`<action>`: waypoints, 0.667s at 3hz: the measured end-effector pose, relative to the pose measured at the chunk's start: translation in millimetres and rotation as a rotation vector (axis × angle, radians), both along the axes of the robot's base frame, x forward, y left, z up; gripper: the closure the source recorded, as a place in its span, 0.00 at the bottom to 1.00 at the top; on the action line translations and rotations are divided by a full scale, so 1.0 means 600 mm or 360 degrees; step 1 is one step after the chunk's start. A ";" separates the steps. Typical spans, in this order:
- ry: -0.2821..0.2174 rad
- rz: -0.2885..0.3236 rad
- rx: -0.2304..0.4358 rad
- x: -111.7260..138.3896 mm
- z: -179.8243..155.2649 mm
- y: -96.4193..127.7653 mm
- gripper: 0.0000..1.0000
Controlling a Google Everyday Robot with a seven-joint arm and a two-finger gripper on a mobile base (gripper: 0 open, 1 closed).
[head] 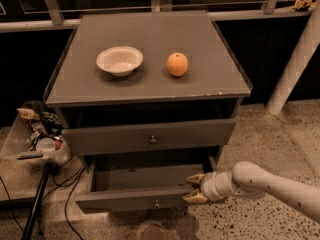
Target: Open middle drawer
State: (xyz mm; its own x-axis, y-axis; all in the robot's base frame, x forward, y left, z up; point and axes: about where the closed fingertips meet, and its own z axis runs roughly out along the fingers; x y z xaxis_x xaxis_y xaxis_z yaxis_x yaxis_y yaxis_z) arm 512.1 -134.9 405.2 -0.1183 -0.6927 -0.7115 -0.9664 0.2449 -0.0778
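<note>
The middle drawer (120, 200) stands pulled well out below the bench (150, 29) top, its shallow grey box showing. The gripper (193, 189) sits at the front's right end, fingers parted astride the panel, seemingly unclamped. Opening looks largely done — perhaps only letting go remains.

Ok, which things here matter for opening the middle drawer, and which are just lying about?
For the job: middle drawer, pulled out; its knob; gripper at the drawer front's right end.
Lying about: bowl and orange on the cabinet top; upper drawer; bin of clutter at left.
</note>
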 end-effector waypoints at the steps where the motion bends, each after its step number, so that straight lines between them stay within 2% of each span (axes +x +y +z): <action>1: -0.0008 0.0003 -0.0020 -0.037 -0.003 -0.013 0.78; 2: -0.0008 0.0003 -0.0020 -0.037 -0.001 -0.012 0.99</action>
